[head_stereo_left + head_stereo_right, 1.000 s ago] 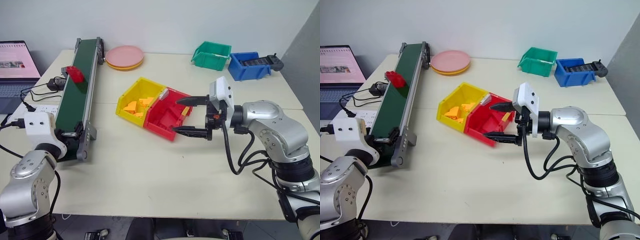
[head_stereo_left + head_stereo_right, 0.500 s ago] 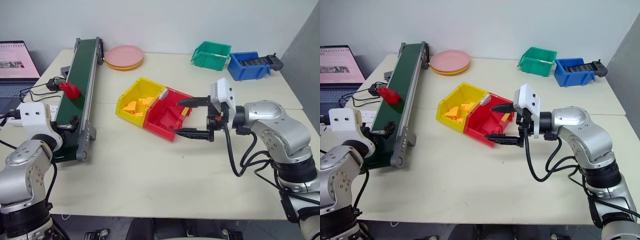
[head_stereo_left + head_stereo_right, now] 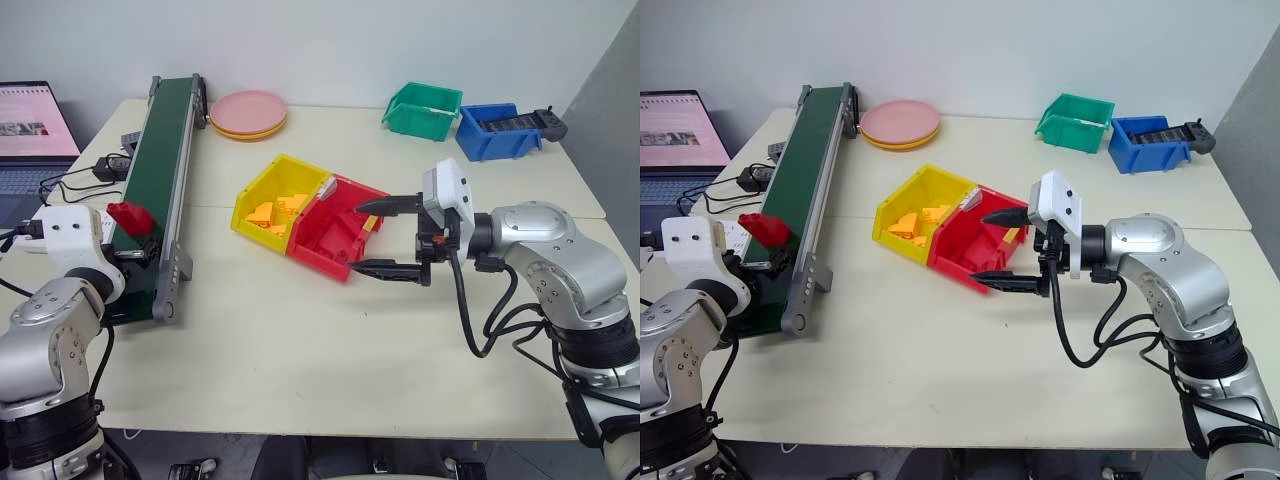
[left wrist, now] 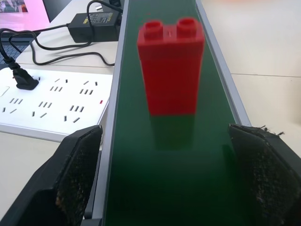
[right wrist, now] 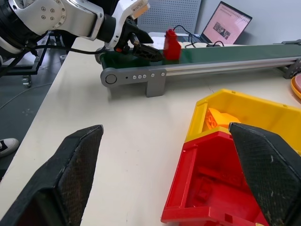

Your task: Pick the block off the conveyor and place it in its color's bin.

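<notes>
The red block [image 4: 171, 66] stands upright on the green belt of the conveyor [image 3: 160, 140], near its end closest to the robot, two studs on top and flat smooth sides. By the look of it this is a light, rigid plastic brick: nothing to crush, but glossy faces that could slip, and a tall narrow stance that a nudge could topple. The best hold, I judge, is across the two broad side faces, about mid-height, below the studs.

In the left wrist view the left gripper [image 4: 169, 183] has its fingers spread wide, one at seven o'clock and one at five o'clock of the block, the belt bare between them; nothing is pinched, and the block sits just beyond the tips at twelve o'clock. Whether they already flank it in depth is hard to judge.

From the head, at three o'clock of the conveyor and well apart, the red bin [image 3: 340, 235] is joined to the yellow bin [image 3: 275, 200], which holds orange-yellow pieces. The right gripper [image 3: 385, 237] hangs at the red bin's open front, also spread wide, gripping nothing.

The block's far face and base are hidden. The red bin's contents are hard to make out, red on red. At ten o'clock of the block lie a white power strip [image 4: 51, 101] and a black adapter [image 4: 96, 21], cut off at the frame's edge.
</notes>
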### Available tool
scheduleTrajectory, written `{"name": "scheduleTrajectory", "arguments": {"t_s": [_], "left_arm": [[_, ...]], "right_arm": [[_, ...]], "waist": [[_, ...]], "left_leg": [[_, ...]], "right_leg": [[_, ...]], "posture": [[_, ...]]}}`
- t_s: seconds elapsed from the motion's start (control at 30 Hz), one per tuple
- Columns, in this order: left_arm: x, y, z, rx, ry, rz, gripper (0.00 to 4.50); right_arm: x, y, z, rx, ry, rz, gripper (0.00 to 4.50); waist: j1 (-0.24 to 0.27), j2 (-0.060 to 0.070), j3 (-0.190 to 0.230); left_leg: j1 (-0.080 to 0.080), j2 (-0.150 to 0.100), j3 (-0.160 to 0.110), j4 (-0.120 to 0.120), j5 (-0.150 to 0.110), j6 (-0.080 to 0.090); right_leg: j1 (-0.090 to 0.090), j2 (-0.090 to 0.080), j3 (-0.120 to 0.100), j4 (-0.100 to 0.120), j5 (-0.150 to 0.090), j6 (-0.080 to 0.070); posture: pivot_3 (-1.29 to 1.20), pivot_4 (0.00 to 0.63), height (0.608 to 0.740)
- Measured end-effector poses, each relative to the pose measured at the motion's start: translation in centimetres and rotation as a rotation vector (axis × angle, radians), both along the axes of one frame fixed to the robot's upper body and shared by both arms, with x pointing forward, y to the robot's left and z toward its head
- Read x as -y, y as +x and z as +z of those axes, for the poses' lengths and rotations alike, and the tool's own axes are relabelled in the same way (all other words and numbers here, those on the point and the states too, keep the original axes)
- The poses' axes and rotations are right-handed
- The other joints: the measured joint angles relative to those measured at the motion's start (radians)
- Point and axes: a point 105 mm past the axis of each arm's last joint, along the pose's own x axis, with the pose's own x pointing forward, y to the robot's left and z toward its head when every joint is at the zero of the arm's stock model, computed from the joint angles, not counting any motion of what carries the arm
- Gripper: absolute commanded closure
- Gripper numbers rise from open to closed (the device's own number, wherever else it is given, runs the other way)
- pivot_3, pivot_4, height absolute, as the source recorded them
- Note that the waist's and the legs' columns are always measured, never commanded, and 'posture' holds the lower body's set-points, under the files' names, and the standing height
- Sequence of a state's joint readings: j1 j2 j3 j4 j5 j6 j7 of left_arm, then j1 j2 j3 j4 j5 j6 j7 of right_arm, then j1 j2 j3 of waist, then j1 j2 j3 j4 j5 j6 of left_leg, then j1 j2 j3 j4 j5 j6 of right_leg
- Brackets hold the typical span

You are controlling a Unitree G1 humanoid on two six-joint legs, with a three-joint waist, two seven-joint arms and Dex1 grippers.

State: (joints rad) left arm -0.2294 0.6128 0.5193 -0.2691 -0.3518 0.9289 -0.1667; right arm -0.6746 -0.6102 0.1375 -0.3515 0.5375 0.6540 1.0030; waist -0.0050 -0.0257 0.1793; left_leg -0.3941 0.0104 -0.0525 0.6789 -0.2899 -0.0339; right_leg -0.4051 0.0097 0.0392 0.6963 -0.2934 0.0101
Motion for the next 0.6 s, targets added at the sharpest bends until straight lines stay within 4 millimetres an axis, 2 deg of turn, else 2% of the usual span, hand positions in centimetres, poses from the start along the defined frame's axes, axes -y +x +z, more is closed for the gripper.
{"name": "scheduleTrajectory", "arguments": {"t_s": [0.23, 0.43, 0.6], "left_arm": [[0.1, -0.2, -0.4, -0.016, 0.01, -0.003, 1.85], [1.8, -0.9, -0.6, 0.001, 0.007, -0.029, 2.98], [2.3, -1.2, -0.1, 0.014, 0.024, -0.036, 2.97]], "right_arm": [[0.0, -0.2, 0.0, 0.002, -0.002, 0.004, 0.0], [0.0, -0.3, 0.0, -0.005, 0.004, 0.013, 0.0], [-0.1, -0.5, 0.1, -0.014, 0.013, 0.032, 0.0]], "waist": [[0.0, 0.0, 0.0], [0.0, 0.0, 0.0], [0.0, 0.0, 0.0]], "left_leg": [[0.0, 0.0, 0.0, 0.0, 0.0, 0.0], [0.0, 0.0, 0.0, 0.0, 0.0, 0.0], [0.0, 0.0, 0.0, 0.0, 0.0, 0.0]], "right_leg": [[0.0, 0.0, 0.0, 0.0, 0.0, 0.0], [0.0, 0.0, 0.0, 0.0, 0.0, 0.0], [0.0, 0.0, 0.0, 0.0, 0.0, 0.0]], "posture": [[0.0, 0.15, 0.74], [0.0, 0.15, 0.74], [0.0, 0.15, 0.74]]}}
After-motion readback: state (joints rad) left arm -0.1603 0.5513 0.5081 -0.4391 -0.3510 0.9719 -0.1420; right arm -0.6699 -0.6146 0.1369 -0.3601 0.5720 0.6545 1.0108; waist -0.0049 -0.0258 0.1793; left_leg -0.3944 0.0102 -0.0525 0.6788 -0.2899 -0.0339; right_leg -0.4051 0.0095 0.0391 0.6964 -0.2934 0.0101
